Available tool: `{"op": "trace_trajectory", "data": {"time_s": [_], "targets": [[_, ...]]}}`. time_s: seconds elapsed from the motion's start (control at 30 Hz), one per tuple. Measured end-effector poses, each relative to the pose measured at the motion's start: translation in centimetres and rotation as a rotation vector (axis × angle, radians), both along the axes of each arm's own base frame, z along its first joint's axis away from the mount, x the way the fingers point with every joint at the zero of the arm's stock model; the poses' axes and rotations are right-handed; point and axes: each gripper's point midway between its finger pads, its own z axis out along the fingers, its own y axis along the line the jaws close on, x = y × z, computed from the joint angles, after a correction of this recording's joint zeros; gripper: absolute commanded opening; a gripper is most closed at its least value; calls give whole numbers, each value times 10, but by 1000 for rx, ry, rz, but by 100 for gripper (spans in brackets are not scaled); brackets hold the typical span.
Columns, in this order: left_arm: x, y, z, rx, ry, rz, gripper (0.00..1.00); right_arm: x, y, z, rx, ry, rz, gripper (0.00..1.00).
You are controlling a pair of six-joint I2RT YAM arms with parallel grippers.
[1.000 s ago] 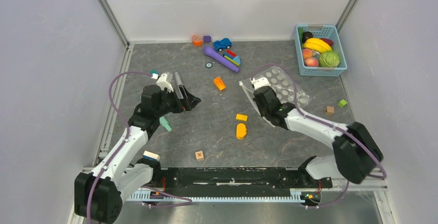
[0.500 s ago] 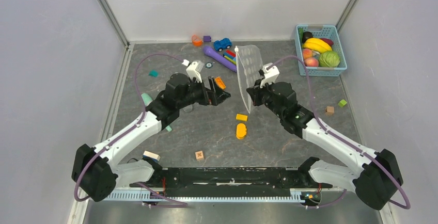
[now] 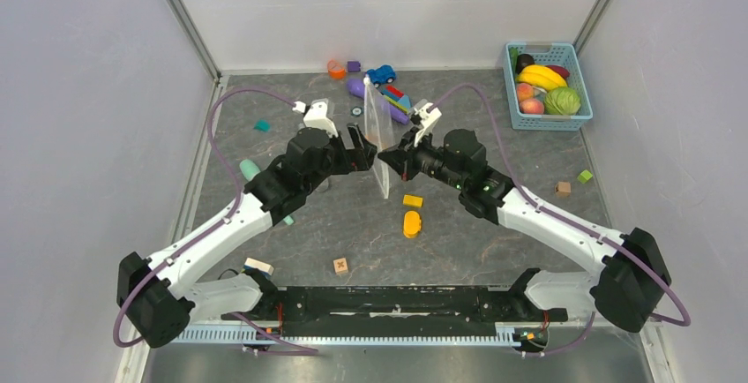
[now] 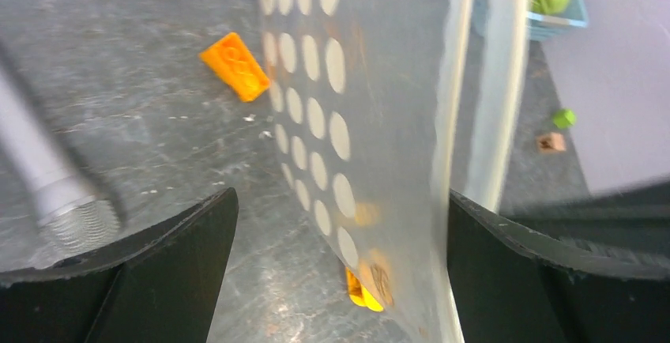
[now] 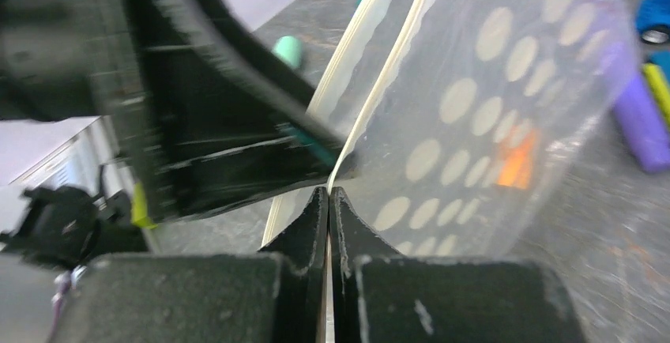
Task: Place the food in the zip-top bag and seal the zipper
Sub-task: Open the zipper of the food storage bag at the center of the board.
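- The left hand (image 3: 362, 150) stands wide open around the zip-top bag (image 3: 377, 127). If it closes on both walls at once, the mouth would likely stay shut.
- The bag hangs upright above the middle of the table (image 3: 494, 242) and looks empty.
- The right hand (image 3: 394, 155) is clamped tight on the bag's zipper (image 5: 379, 82) edge. So thin a hold could slip.
- The blue basket (image 3: 578, 121), far right, holds the food (image 3: 540, 77): bananas, cabbage, peaches.

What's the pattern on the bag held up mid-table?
Clear zip-top bag with rows of pale round dots; clearest in the left wrist view.
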Motion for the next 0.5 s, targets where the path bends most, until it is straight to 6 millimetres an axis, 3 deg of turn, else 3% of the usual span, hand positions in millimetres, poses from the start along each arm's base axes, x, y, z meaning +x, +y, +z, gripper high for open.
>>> {"op": "trace_trajectory", "data": {"time_s": [0.17,0.3,0.37,0.43,0.5], "targets": [[5,24,-6,67,1,114,97,-26,25,11,38,-13,129,0],[7,32,-7,85,-5,155,84,-31,33,18,63,-23,160,0],[7,33,-7,90,-3,160,61,-31,36,18,68,-20,167,0],[7,33,-9,91,0,160,29,-33,38,17,73,-14,171,0],[6,33,-11,94,6,159,12,-32,38,17,77,-10,164,0]]}}
